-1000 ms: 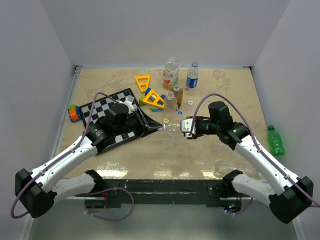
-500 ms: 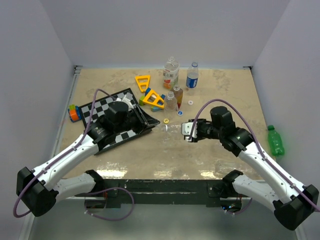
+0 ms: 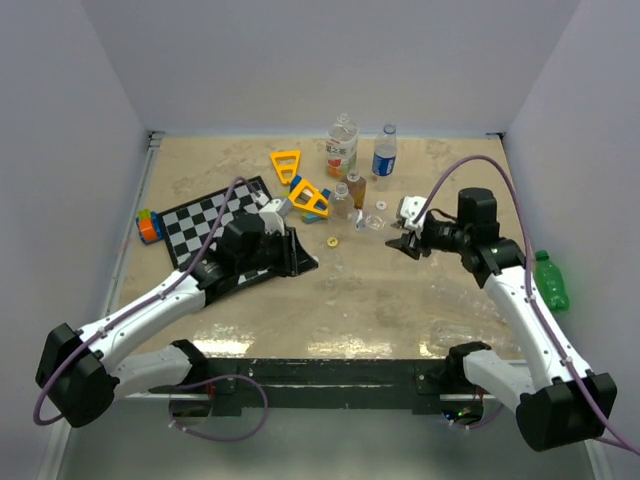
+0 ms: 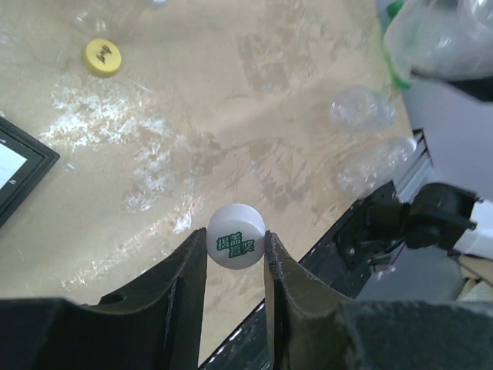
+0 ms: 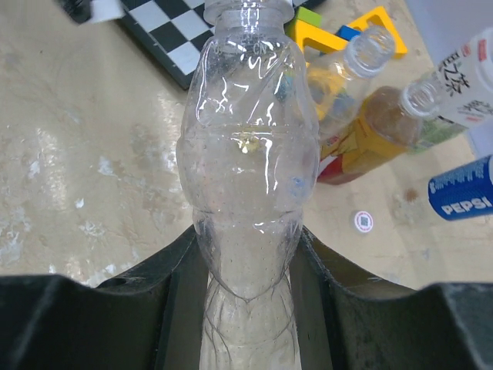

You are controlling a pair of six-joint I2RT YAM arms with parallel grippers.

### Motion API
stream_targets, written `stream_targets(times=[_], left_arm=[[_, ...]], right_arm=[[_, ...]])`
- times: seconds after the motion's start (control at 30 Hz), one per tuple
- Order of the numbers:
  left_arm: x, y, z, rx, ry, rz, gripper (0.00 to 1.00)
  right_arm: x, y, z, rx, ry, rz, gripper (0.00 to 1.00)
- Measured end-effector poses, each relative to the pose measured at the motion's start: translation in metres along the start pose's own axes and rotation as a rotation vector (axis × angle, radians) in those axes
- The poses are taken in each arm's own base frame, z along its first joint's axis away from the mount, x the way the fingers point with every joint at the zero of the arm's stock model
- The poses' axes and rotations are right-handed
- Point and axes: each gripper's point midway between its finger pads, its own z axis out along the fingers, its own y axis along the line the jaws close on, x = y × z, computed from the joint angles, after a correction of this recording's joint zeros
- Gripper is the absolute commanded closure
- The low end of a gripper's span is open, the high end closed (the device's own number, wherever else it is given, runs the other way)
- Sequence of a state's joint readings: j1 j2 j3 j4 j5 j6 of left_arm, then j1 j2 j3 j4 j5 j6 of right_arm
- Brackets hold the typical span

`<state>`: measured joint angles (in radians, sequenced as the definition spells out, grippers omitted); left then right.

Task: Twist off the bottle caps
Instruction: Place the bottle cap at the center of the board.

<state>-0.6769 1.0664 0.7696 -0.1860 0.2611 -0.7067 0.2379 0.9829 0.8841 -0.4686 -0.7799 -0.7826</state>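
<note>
Fingers of the left gripper [image 4: 236, 250] pinch a small white round plastic cap [image 4: 236, 243] printed in green, seen low at the centre of the left wrist view over the beige tabletop [image 4: 231, 116]. The right gripper [image 5: 248, 270] is clamped around a clear, unlabelled plastic bottle [image 5: 246, 154], whose uncapped neck points to the top of the right wrist frame. A yellow round cap [image 4: 102, 56] lies on the table at the upper left of the left wrist view. A blue-labelled Pepsi bottle [image 5: 461, 189] shows at the right edge of the right wrist view.
</note>
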Motion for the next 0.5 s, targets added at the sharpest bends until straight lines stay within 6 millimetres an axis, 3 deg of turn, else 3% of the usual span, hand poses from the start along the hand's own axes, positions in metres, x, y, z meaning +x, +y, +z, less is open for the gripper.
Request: stream_targets(times=[0.1,0.23,0.3,0.5], left_arm=[[0.018,0.002,0.011,-0.011,0.056,0.071,1.00],[0.039,-0.024,0.028,0.014,0.136,0.225,1.00],[0.038,-0.035,0.039,0.027,0.144,0.275,1.00],[0.025,-0.039,0.081,-0.014,0.147,0.347,1.00]], right_arm=[[0.003,-0.023,-0.010,0.057,-0.013,0.068,0.91],[0.009,-0.054,-0.029,0.161,-0.029,0.152,0.90],[0.011,-0.069,-0.041,0.218,-0.045,0.184,0.90],[0.017,-0.105,-0.075,0.377,-0.079,0.261,0.90]])
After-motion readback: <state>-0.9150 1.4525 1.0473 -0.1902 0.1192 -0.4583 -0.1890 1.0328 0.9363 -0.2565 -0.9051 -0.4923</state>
